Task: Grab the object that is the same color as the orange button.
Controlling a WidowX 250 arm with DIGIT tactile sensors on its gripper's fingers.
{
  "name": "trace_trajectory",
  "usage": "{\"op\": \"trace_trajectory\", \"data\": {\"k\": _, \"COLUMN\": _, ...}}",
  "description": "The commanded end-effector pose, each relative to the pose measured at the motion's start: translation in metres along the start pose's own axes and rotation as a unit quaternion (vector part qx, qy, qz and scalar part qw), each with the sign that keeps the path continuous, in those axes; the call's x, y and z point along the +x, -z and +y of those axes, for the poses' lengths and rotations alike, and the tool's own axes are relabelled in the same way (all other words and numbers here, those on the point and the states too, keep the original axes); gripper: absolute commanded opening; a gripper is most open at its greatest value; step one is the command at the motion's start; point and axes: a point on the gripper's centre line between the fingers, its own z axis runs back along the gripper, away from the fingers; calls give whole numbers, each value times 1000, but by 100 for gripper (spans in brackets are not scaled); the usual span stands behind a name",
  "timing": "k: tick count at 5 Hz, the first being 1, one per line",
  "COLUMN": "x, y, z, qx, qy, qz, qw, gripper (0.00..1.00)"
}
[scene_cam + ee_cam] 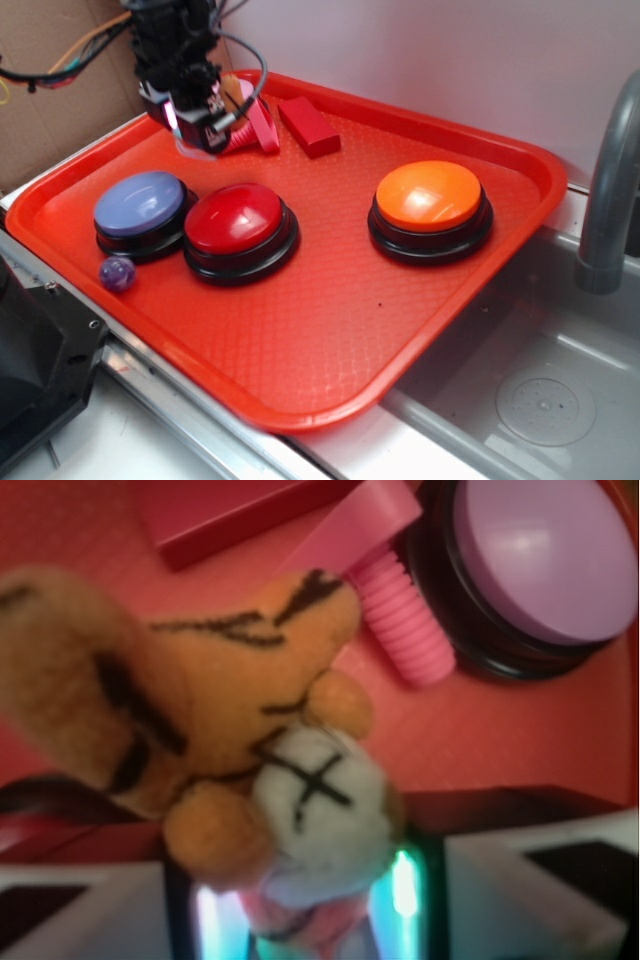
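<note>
So the hand (pixel 200 135) is hanging over the far left corner of the tray (pixel 330 340), pointing down. In the wrist view the tiger toy (pixel 220 740) is sitting right at the fingertips, its white face nearest them, and its striped body is running up and left away from them. It looks clamped on the toy's head end, though that's my read. The orange button (pixel 430 197) is sitting well off to the right, untouched.

Fuzzy plush tiger (pixel 230 720); glossy plastic orange button (pixel 429 195); textured tray (pixel 330 330).
</note>
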Motion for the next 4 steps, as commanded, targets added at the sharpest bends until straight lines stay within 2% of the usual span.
{"op": "trace_trajectory", "data": {"k": 1, "x": -16, "y": -65, "z": -17, "qx": 0, "qy": 12, "qz": -49, "qw": 999, "gripper": 11}}
{"op": "trace_trajectory", "data": {"k": 2, "x": -28, "y": -76, "z": -28, "qx": -11, "qy": 24, "qz": -50, "qw": 998, "gripper": 13}}
{"op": "trace_trajectory", "data": {"k": 3, "x": -32, "y": -74, "z": -35, "qx": -33, "qy": 24, "qz": -41, "qw": 998, "gripper": 9}}
{"op": "trace_trajectory", "data": {"k": 4, "x": -33, "y": -78, "z": -24, "qx": -2, "qy": -5, "qz": -13, "qw": 1000, "gripper": 46}}
